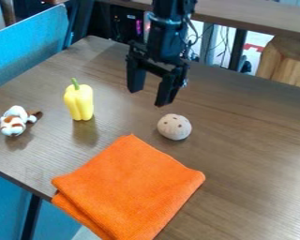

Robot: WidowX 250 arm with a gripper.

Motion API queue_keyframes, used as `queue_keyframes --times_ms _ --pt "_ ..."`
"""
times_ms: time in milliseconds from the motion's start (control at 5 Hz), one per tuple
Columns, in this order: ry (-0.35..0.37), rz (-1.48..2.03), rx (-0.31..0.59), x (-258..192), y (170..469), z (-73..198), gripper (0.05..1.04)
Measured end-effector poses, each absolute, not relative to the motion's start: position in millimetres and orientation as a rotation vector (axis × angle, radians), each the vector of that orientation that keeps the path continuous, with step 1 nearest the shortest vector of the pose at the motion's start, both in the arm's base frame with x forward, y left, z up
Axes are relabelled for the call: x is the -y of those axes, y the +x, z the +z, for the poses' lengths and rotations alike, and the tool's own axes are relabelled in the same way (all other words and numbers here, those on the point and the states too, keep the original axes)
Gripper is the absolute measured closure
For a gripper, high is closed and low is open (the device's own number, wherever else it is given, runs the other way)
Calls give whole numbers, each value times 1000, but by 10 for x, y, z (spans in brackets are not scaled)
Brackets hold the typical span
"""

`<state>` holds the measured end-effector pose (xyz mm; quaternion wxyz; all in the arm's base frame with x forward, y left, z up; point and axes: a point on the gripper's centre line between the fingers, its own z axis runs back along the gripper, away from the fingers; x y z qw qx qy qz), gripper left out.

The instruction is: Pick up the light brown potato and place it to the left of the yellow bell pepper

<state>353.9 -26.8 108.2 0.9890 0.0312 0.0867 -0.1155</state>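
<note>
Surface (252,136): lying below the claw (148,97) and showing no readable text, labels, brands, numbers or signs.
</note>
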Motion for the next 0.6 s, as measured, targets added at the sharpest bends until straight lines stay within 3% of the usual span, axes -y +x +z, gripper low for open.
queue_keyframes --times_ms 600 --pt "7 -265 -142 377 3709 695 82"
